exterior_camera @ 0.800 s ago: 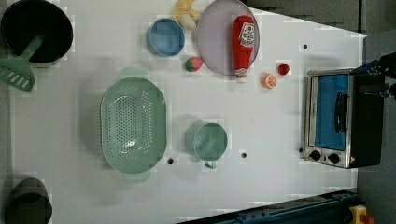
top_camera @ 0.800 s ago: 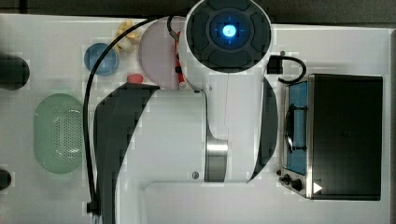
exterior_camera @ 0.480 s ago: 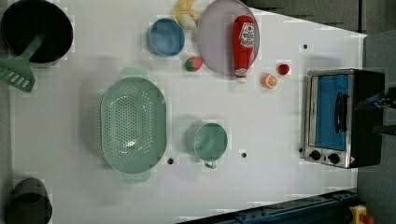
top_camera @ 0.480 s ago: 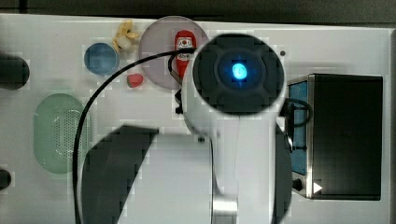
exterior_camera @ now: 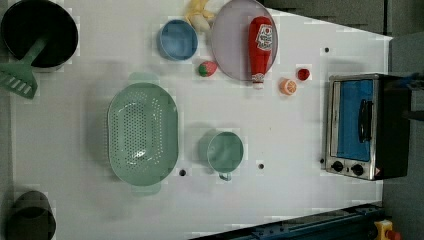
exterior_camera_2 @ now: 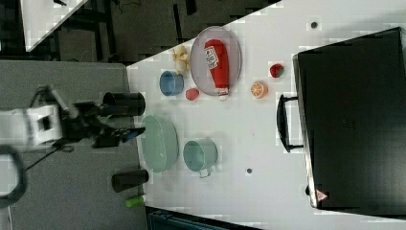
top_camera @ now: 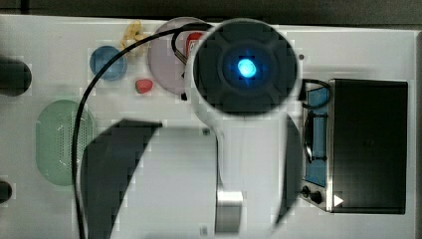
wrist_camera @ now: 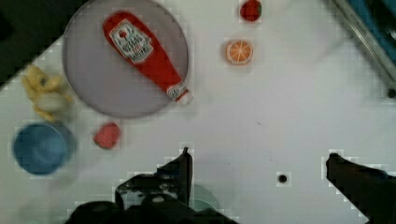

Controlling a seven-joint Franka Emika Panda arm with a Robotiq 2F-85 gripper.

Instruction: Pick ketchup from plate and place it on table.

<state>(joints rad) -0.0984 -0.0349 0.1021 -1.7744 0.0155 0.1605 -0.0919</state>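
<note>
White worktop (exterior_camera: 300,150) under us, the ketchup (exterior_camera: 260,46) not yet picked.
We see our fingers (wrist_camera: 184,170) spread wide and empty, well clear of the plate (exterior_camera: 231,42) where the ketchup lies flat, cap past the plate's rim; we risk the round bottle rolling, or nudging the orange slice (exterior_camera: 288,86) just beside that cap.

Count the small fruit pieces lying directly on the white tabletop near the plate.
3: a strawberry at the left view's left of the plate, an orange slice and a red lump at its right.
</note>
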